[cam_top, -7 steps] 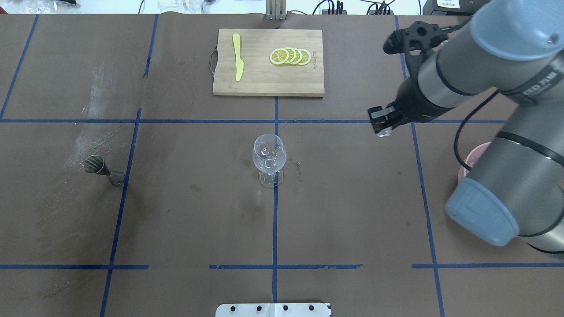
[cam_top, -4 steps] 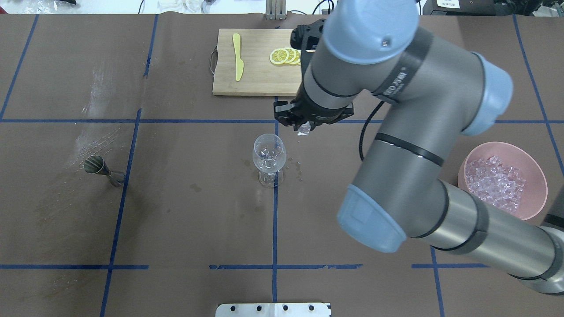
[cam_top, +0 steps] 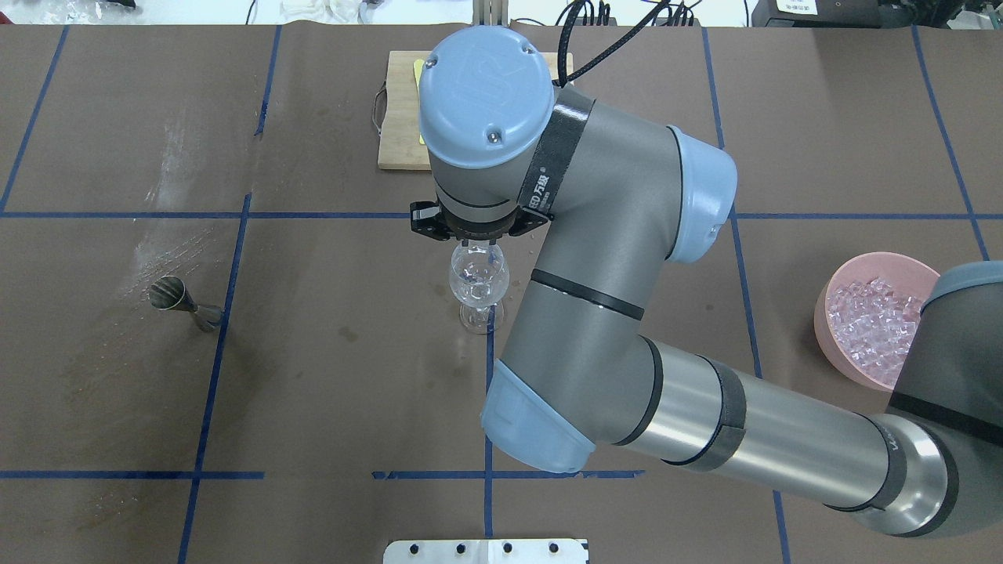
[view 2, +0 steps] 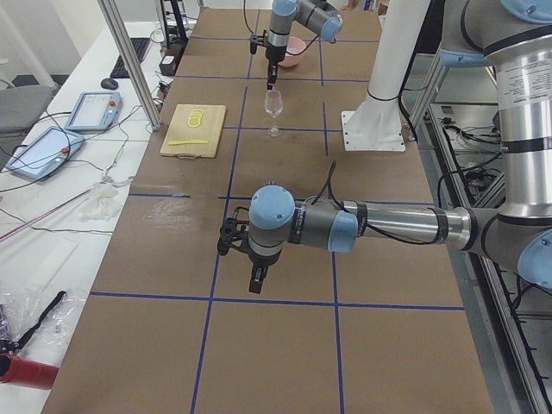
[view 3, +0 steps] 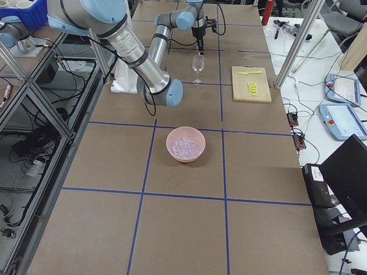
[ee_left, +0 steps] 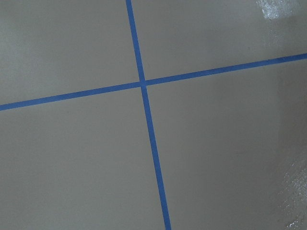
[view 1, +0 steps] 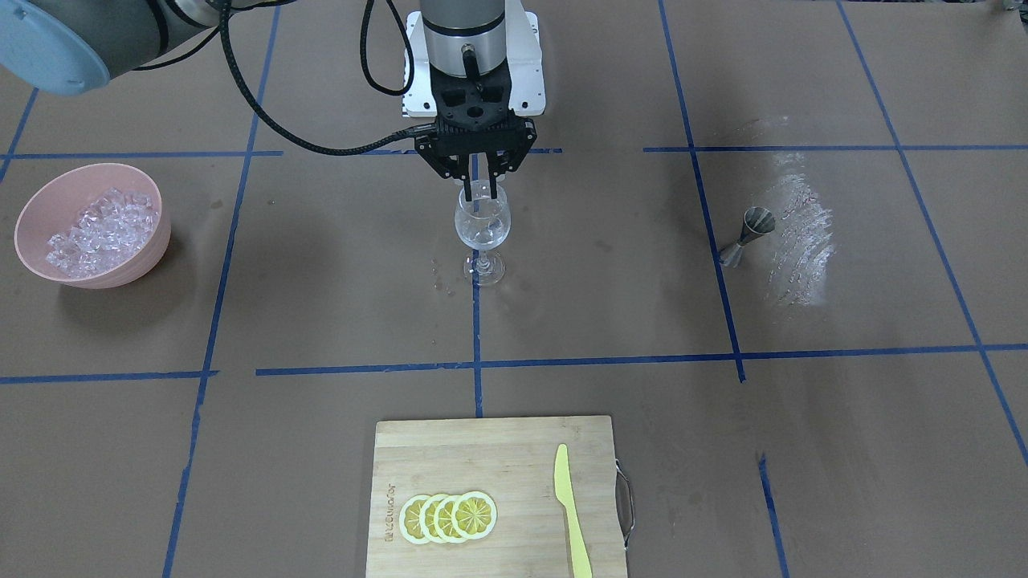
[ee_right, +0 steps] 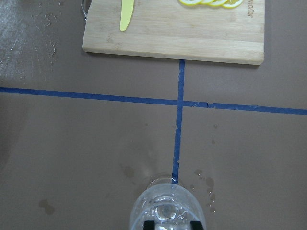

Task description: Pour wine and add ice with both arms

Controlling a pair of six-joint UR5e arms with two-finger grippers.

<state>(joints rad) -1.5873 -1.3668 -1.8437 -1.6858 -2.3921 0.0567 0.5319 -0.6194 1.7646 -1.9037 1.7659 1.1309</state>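
Note:
My right gripper (view 1: 479, 191) hangs straight above the rim of the clear stemmed wine glass (view 1: 482, 225) at the table's middle. Its fingers stand narrowly apart, shut on a small clear ice cube that barely shows. In the right wrist view the glass (ee_right: 168, 213) lies directly below the fingertips. The overhead view shows the gripper (cam_top: 470, 244) over the glass (cam_top: 478, 282), which holds glinting ice. More ice (view 1: 100, 229) fills a pink bowl (view 1: 32, 209). My left gripper (view 2: 258, 285) shows only in the exterior left view, low over bare table; it is empty, but I cannot tell whether it is open or closed.
A steel jigger (view 1: 751, 233) stands on the robot's left side, beside a whitish smear. A wooden cutting board (view 1: 498, 449) with lemon slices (view 1: 448, 518) and a yellow knife (view 1: 572, 514) lies on the far side of the glass. Small wet spots surround the glass foot.
My right arm has swung from near the pink bowl leftward across the table, carrying the ice cube, and now stands over the wine glass. The glass and the jigger have not moved.

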